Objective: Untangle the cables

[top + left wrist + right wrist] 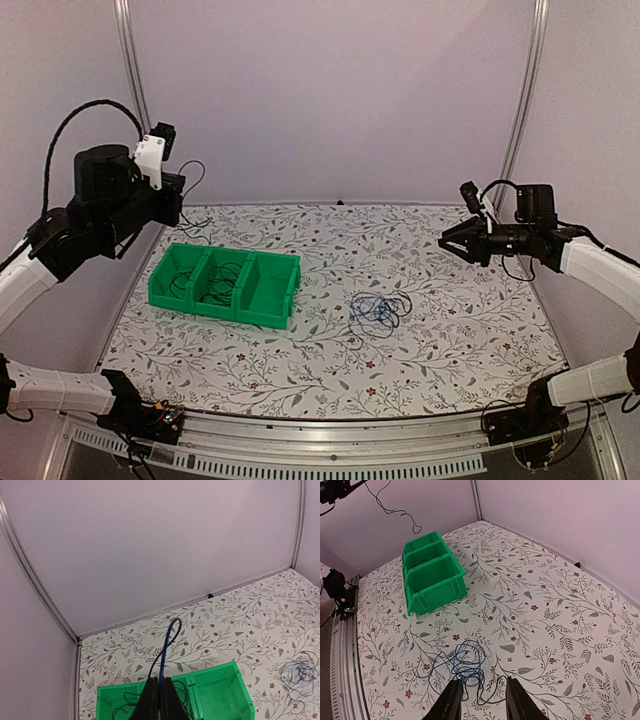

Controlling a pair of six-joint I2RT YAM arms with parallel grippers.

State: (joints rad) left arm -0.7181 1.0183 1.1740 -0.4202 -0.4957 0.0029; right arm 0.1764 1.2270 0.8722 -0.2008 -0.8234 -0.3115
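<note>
Currently, the left gripper (160, 685) is seen pressed together on a single thin cable (169, 639). In the left wrist view this cable rises blue from between the shut fingers and arches over the table. From above and from the right wrist it reads only as a dark strand dangling off the raised left arm, above the far left corner of the table (470, 330). Whether its free end touches the surface cannot be told.

The right gripper (483, 685) is held with its fingers (451, 702) spread apart and nothing is caught between them. It is raised over the right side of the table, with its fingertips directed toward the middle.

The snarl of cables (378, 310) is found lying on the flowered table surface, a little right of centre. It is made up of blue and black loops piled loosely together. In the right wrist view it is seen just beyond the parted fingertips, but it is not touched by them.

A green bin (270, 300) with three compartments is set to the left of the snarl, well apart from it. Black cables (215, 285) are seen coiled in its left and middle compartments. No cable can be made out in the right compartment.
</note>
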